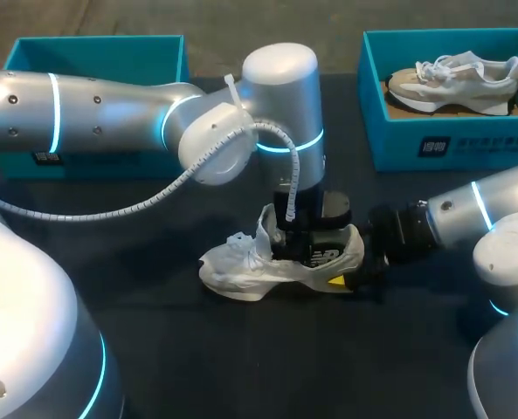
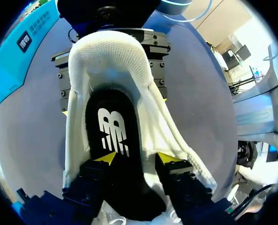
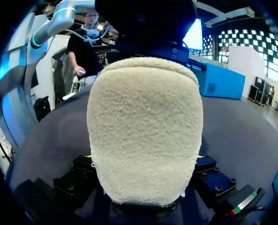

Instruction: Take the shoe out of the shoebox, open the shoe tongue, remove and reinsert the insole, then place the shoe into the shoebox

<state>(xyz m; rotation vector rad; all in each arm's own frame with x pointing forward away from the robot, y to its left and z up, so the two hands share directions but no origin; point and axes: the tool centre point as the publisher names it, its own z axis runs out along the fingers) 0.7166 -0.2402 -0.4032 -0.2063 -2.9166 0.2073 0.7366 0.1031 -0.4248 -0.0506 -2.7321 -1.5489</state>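
A white shoe (image 1: 241, 266) lies on the dark table at the middle, toe to the left, tongue pulled up. My left gripper (image 1: 315, 251) comes down from above into the shoe's opening. In the left wrist view its fingers (image 2: 137, 158) stand apart and open over the black insole (image 2: 111, 136), which lies flat inside the white shoe (image 2: 108, 51). My right gripper (image 1: 350, 278) is at the heel. In the right wrist view the fuzzy heel (image 3: 146, 126) fills the gap between its fingers (image 3: 143, 161), which press on it from both sides.
A blue shoebox (image 1: 390, 131) stands at the back right with a grey shoe (image 1: 455, 80) in it. A second blue box (image 1: 93, 52) stands at the back left, partly hidden by my left arm.
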